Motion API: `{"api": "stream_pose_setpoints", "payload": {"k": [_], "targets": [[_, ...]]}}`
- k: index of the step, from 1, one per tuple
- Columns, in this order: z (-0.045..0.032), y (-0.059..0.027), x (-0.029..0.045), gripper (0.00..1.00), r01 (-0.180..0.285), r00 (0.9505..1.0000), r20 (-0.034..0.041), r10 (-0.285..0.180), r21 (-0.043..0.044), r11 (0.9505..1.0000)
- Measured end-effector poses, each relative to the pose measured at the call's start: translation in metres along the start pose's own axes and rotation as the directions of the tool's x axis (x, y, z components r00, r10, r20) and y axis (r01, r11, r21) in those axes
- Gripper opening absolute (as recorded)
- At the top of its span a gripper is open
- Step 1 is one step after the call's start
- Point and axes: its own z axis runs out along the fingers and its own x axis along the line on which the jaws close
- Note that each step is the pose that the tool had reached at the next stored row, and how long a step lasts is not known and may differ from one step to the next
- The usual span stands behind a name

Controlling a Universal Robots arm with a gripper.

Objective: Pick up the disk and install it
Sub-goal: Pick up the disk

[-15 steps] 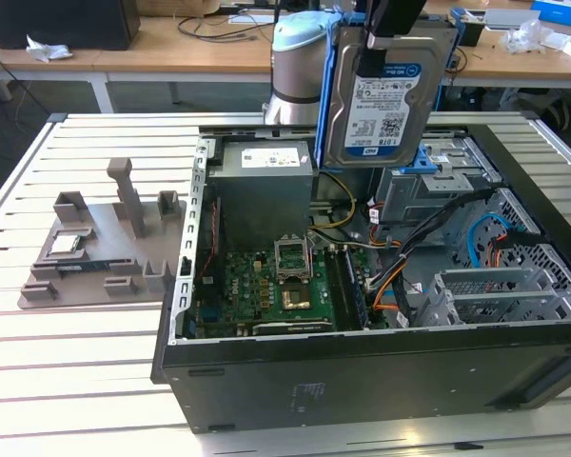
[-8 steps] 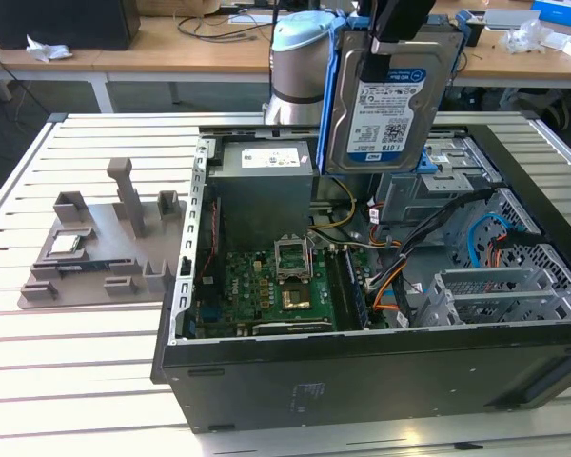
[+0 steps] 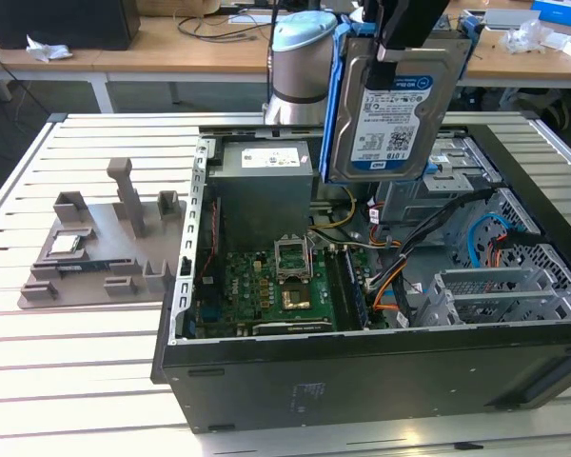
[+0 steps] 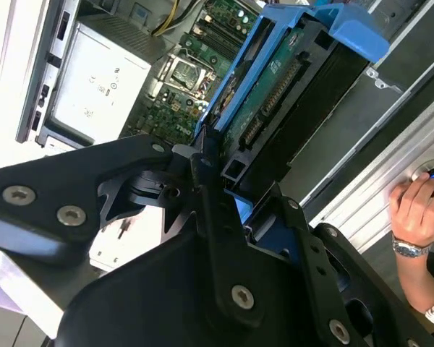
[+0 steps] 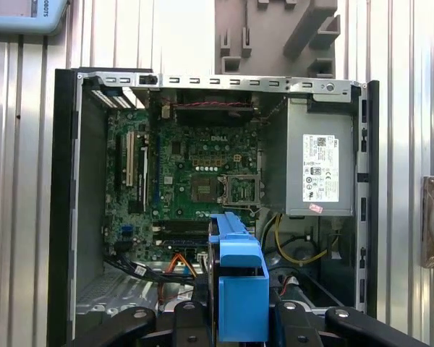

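The disk (image 3: 388, 114), a silvery hard drive with a blue-and-white label and a blue rail frame, hangs upright in the air above the drive-bay side of the open computer case (image 3: 362, 357). My gripper (image 3: 392, 59) comes down from above and is shut on the drive's upper end. In the second wrist view the black fingers (image 4: 202, 189) clamp the blue frame, and the disk (image 4: 289, 79) shows its circuit-board side. Seen in the first wrist view, the blue frame of the disk (image 5: 239, 282) sits between the fingers over the case's lower bay area.
Inside the case lie the motherboard (image 3: 266, 286), a grey power-supply box (image 3: 265, 186) and loose cables (image 3: 400, 276). A grey fixture tray (image 3: 105, 252) with a small chip (image 3: 65, 243) rests at the exterior view's left. A person's hand (image 4: 418, 210) rests beside the case.
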Motion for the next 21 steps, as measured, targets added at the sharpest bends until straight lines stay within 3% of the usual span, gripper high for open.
{"api": "stream_pose_setpoints", "payload": {"k": [4, 9, 21], "targets": [[-0.0001, -0.0003, 0.005, 0.36, 0.0, 1.0, 0.0, 0.0, 0.0001, 1.0], [-0.0003, -0.0001, 0.0178, 0.36, 0.0, 1.0, 0.0, 0.0, 0.0001, 1.0], [-0.0005, 0.0001, 0.0383, 0.36, 0.0, 1.0, 0.0, 0.0, 0.0001, 1.0]]}}
